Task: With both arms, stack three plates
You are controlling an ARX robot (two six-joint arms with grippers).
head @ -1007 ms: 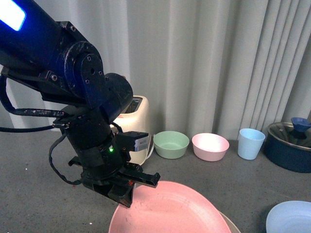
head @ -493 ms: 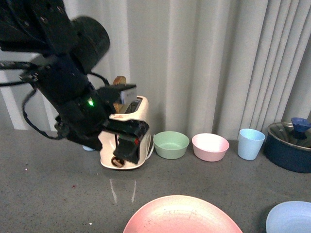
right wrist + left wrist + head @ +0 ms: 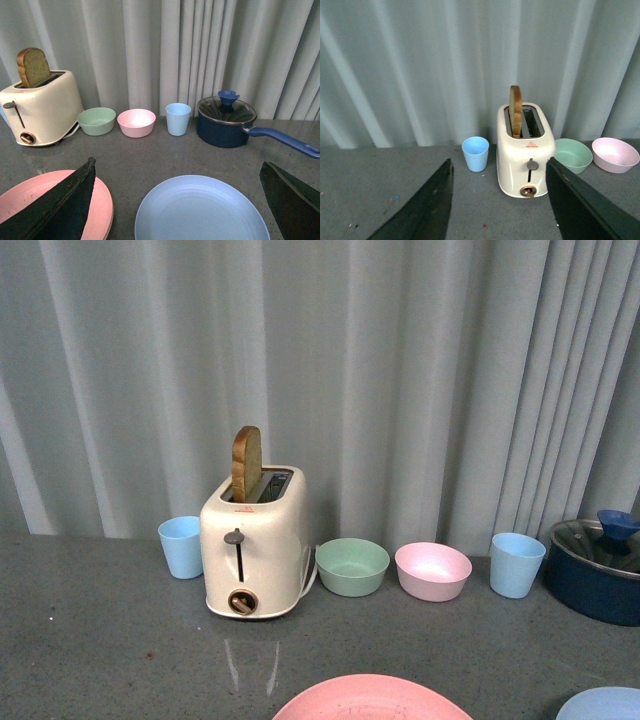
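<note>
The plates are lying at the near edge of the worktop (image 3: 120,640), not yet all in one pile. The pink plate (image 3: 370,702) is sitting in front of the robot. The light blue plate (image 3: 200,210) is resting just beside it toward the robot's right, with a strip of bare worktop showing between their rims. The cream plate is not showing plainly in any view, and I cannot tell whether it is hiding under the pink one.

The left hand (image 3: 499,161) is hanging wide and empty, facing the toaster (image 3: 526,152) and a blue cup (image 3: 475,153) at the back by the curtain (image 3: 420,75). The right hand (image 3: 177,162) is likewise spreading its fingers (image 3: 65,205) wide and holding nothing. It is looking down over the light blue plate, with the pot (image 3: 226,125) well behind it. Neither hand is appearing in the front view.

By my reading, the work is standing at the step of fetching the light blue plate, which is falling to the right hand. The next move is calling for that hand to drop to the plate's rim and close on the thin edge. It then needs to lift the plate level and carry it across over the pink plate before letting go. The shallow rim is offering little to pinch, so a slanted grip is risking a slip.
</note>
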